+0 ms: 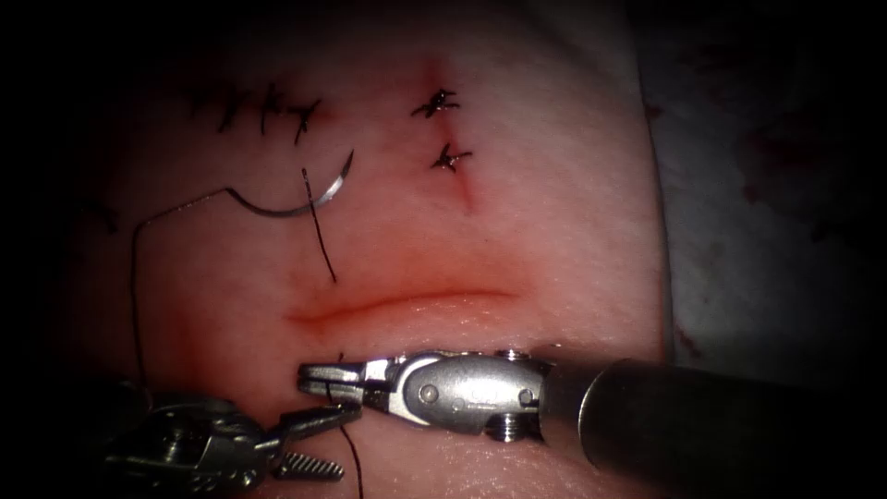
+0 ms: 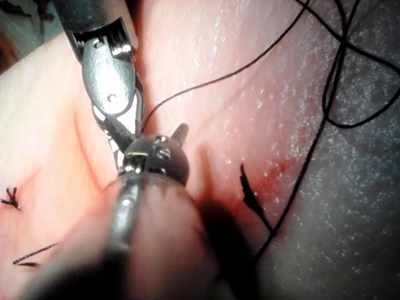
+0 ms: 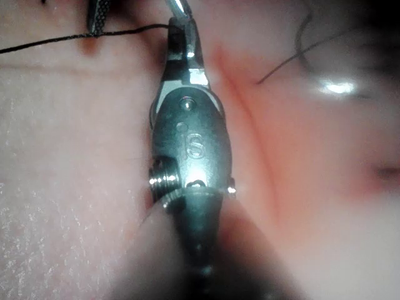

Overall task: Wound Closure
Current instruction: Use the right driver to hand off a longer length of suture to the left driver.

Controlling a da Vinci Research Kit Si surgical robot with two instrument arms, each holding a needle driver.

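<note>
Two steel needle drivers meet below the pink tissue's [image 1: 554, 185] red cut [image 1: 407, 303] in the endoscope view: the right tool [image 1: 319, 374] is clamped on the thin black thread [image 1: 135, 305]; the left tool [image 1: 323, 439] gapes empty. The curved silver needle [image 1: 305, 203] lies free, well beyond both, above the cut. Left wrist view: thread trails past the left tool's [image 2: 178, 132] tip. Right wrist view: the right tool's [image 3: 181, 25] tip nips the thread [image 3: 62, 39].

tissue [image 1: 554, 231]: pale pink, finely grained | cut [image 1: 407, 303]: red-orange line | needle [image 1: 305, 205]: silver-grey | thread [image 1: 134, 277]: black | knots [image 1: 442, 129]: black, star-like | right pincer [image 1: 319, 377]: shiny steel | left pincer [image 1: 319, 442]: dark grey, toothed
</note>
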